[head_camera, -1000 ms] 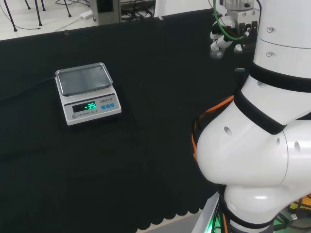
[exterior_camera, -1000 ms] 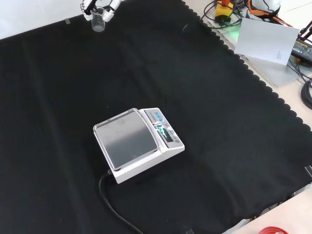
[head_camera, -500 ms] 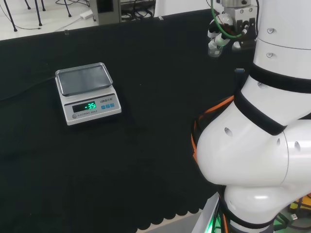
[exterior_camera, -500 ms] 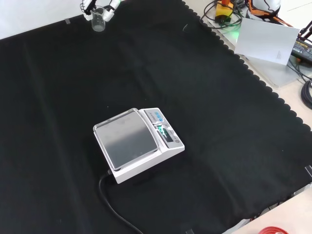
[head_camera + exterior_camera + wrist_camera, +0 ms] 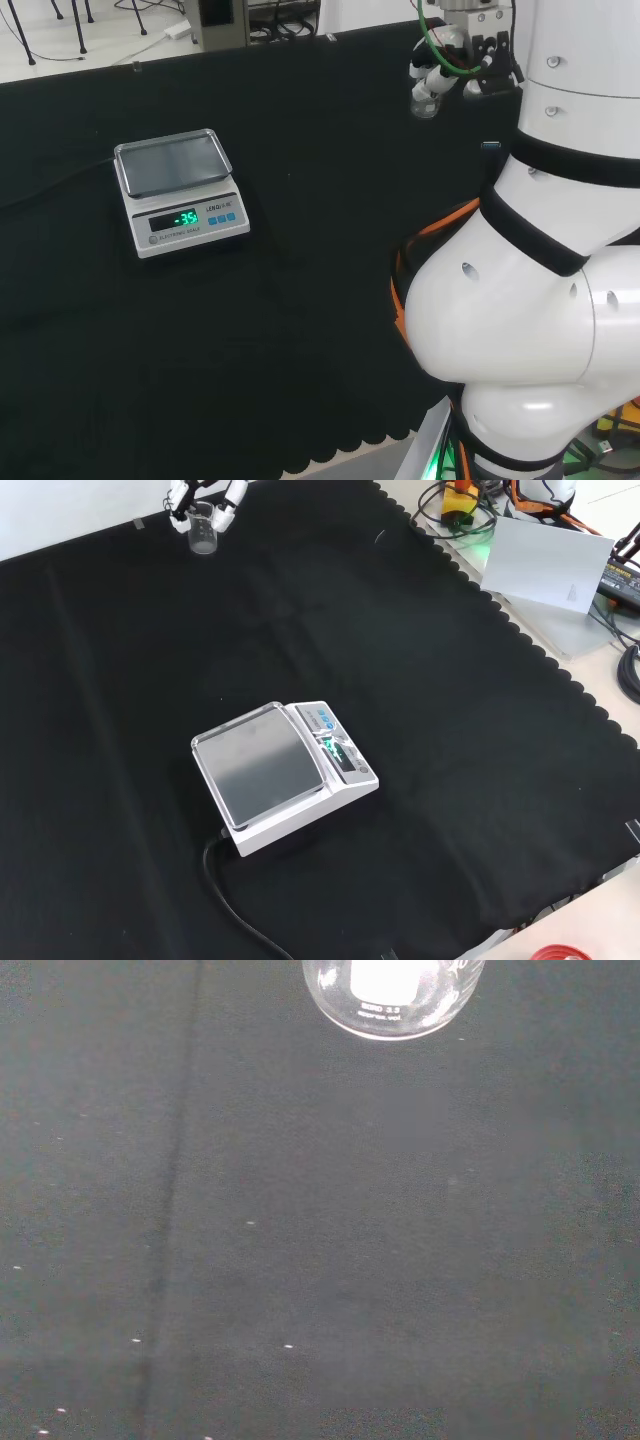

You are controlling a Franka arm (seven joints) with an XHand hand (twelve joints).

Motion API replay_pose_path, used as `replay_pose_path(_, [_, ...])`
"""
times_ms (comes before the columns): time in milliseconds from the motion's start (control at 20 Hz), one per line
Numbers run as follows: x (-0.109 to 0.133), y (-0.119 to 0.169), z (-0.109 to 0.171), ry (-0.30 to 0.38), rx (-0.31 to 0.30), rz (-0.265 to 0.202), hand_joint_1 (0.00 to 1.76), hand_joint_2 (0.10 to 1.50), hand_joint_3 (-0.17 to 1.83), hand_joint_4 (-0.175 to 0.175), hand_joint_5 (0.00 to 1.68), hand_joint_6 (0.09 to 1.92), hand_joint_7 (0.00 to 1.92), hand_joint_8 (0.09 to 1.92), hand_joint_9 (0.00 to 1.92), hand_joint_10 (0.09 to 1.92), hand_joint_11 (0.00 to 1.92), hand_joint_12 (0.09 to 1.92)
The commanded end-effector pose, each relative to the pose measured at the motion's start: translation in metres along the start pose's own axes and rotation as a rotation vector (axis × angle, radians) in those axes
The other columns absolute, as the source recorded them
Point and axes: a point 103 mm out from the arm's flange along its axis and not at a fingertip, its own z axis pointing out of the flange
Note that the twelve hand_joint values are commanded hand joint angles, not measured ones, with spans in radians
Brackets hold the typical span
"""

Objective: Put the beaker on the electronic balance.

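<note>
A small clear glass beaker (image 5: 203, 535) hangs above the black cloth at the top left of the front view, with my hand (image 5: 228, 502) shut on it, fingers curled round its upper part. In the head view the hand (image 5: 445, 65) holds the beaker (image 5: 425, 98) at the upper right, beside the arm's white links. The wrist view looks down past the beaker's round clear base (image 5: 392, 998) onto bare cloth. The electronic balance (image 5: 180, 192), white with a steel pan (image 5: 262, 763) and a green lit display, stands far from the hand, at the left of the head view.
A black cable (image 5: 232, 905) runs from the balance toward the near edge in the front view. The cloth's scalloped edge (image 5: 540, 655) lies at the right, with a white board (image 5: 545, 565) and cables beyond it. The arm's big white links (image 5: 540, 270) stand at the head view's right.
The hand has carried the beaker to the left in the head view, and a little lower in the front view. The balance has not moved.
</note>
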Motion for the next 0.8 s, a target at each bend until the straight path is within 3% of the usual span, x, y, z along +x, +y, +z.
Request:
replay_pose_path(50, [0.022,0.008,-0.004,-0.002,0.017,-0.062,1.04,1.28,-0.01,-0.12,0.71,1.41,0.7,0.84,0.91,0.81,0.77,1.17])
replay_pose_path(300, [0.044,0.012,-0.008,-0.028,0.034,-0.118,1.04,1.27,-0.01,-0.12,0.71,1.41,0.72,0.85,0.92,0.81,0.78,1.16])
replay_pose_path(800, [0.092,0.019,-0.022,-0.111,0.03,-0.187,1.05,1.27,-0.01,-0.122,0.72,1.4,0.72,0.85,0.92,0.81,0.79,1.16])
